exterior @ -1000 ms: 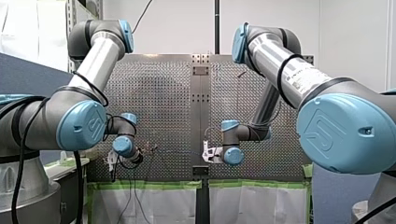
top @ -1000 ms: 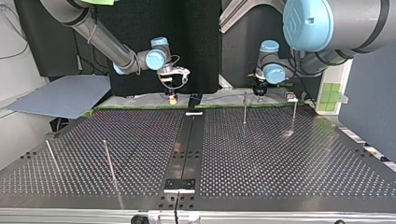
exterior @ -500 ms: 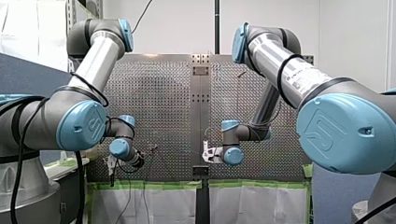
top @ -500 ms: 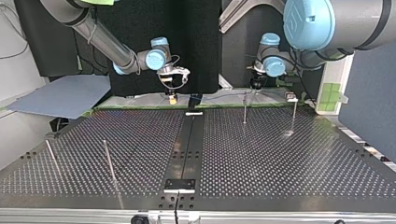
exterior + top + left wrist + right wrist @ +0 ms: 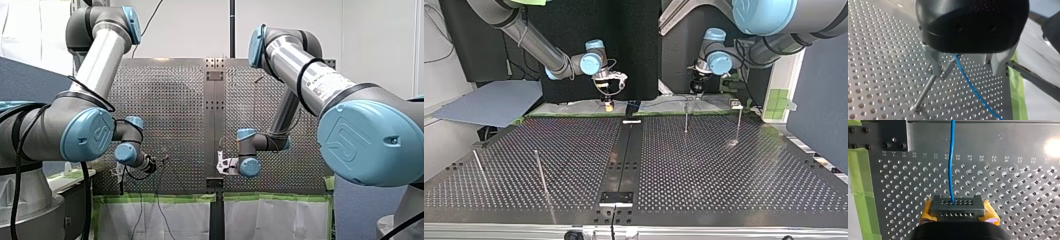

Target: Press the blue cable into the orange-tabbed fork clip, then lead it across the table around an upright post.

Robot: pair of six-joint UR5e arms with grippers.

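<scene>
Front view: my left gripper (image 5: 156, 162) and my right gripper (image 5: 221, 164) hang low and well apart. Nothing finer can be made out here.

Top view: my left gripper hovers just above the upright post (image 5: 686, 116), and my right gripper stands well off to the post's left.

Left wrist view: the blue cable (image 5: 968, 83) leaves from under the gripper, just beside the post's top, and slants away. Whether it is pinched I cannot tell.

Right wrist view: the yellow pads (image 5: 927, 212) are closed on a dark block with holes, and the cable runs up from it. The fork clip I cannot find. The cable looks thin, light, limp and likely slick, so take it close to the post, under gentle tension
</scene>
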